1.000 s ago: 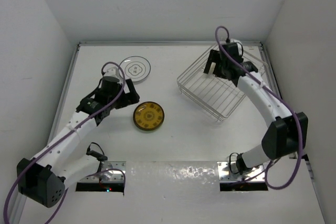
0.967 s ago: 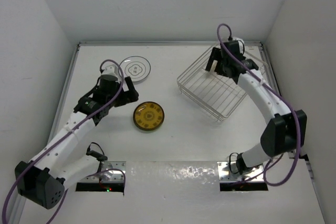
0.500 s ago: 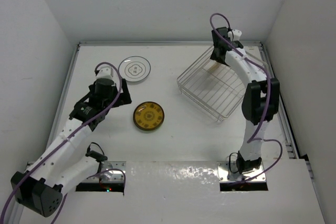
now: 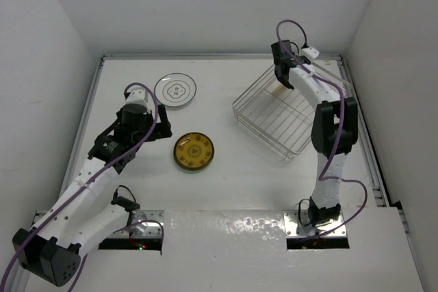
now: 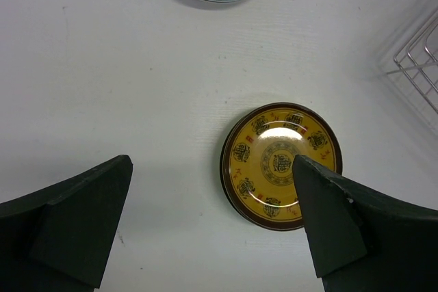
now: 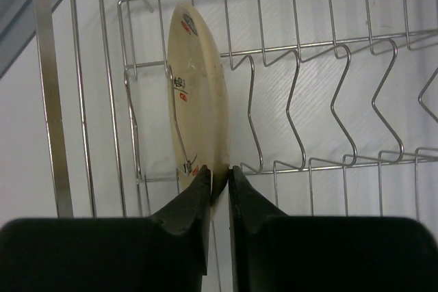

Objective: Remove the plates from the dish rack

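Pinching the top edge of a cream plate [image 6: 198, 94], the right tool [image 6: 217, 174] has its two fingers closed down to a thin gap with the rim between them. The grip looks firm, though the right wrist view cannot confirm how deep the rim sits between the pads. This plate stands upright on edge in an end slot of the wire dish rack [image 4: 287, 124], close against the rack's side wall, with the zigzag dividers beside it bare. From above the rack appears to hold nothing else, but the plate itself is only a tan sliver there, so I would not swear to it.

Two plates lie flat on the tabletop [image 4: 226, 189], well apart from the rack: a white plate with printed marks [image 4: 175, 90] toward the back, and a mustard plate with a dark rim [image 4: 194, 151] nearer the arms. The left tool [image 5: 211, 162] hangs over bare table to the left of the mustard plate with its fingers spread wide, holding nothing.

The step in hand is drawing the cream plate out of its slot, probably the last one. Next, the right arm needs a straight pull along the plate's own plane so the rim clears the wires, then a carry to bare tabletop, where the plate is tipped flat before release. A thin edge grip may let the plate swing.
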`<state>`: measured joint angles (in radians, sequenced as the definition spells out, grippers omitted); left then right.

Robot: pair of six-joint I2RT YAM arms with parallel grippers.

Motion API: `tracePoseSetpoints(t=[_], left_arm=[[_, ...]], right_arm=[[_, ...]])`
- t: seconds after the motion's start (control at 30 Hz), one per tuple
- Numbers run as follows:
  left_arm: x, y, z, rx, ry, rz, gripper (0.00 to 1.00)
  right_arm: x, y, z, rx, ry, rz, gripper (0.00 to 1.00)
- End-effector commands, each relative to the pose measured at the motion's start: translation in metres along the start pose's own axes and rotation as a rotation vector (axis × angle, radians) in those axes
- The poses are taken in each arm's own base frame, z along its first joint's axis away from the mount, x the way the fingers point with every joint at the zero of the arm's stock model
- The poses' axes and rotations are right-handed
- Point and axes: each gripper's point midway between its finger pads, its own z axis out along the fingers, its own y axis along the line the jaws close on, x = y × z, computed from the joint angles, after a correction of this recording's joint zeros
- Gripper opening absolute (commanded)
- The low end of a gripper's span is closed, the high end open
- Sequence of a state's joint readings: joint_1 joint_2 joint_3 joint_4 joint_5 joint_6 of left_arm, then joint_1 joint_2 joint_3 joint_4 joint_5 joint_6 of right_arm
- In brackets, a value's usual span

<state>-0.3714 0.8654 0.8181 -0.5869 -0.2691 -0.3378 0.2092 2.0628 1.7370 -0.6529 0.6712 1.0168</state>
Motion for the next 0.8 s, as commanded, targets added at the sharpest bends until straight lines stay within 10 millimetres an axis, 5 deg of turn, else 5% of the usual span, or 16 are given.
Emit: tracePoseSetpoints(t=[0.0,0.2,0.37,0.57,0.77], left_arm=[[-0.012,-0.008,-0.005,0.049,-0.051,0.001,1.00],[-0.012,-0.010,-0.006,0.063,-0.054,0.002,1.00],[-0.013,-0.010,-0.006,0.067,-0.055,0.001,1.00],[-0.013,-0.009,-0.004,0.051,-0.052,0.003,1.00],[-0.013,-0.009,-0.002,0.047,-0.044,0.007,1.00]], right_arm=[[0.008,-0.005,0.014,0.062,-0.010,0.147,0.10],[0.009,0.000,0.017,0.073,-0.009,0.234,0.00],[-0.026,0.015,0.003,0.051,-0.053,0.241,0.00],[-0.086,0.012,-0.050,-0.011,-0.141,0.246,0.00],[-0.116,0.001,-0.083,-0.051,-0.195,0.210,0.00]])
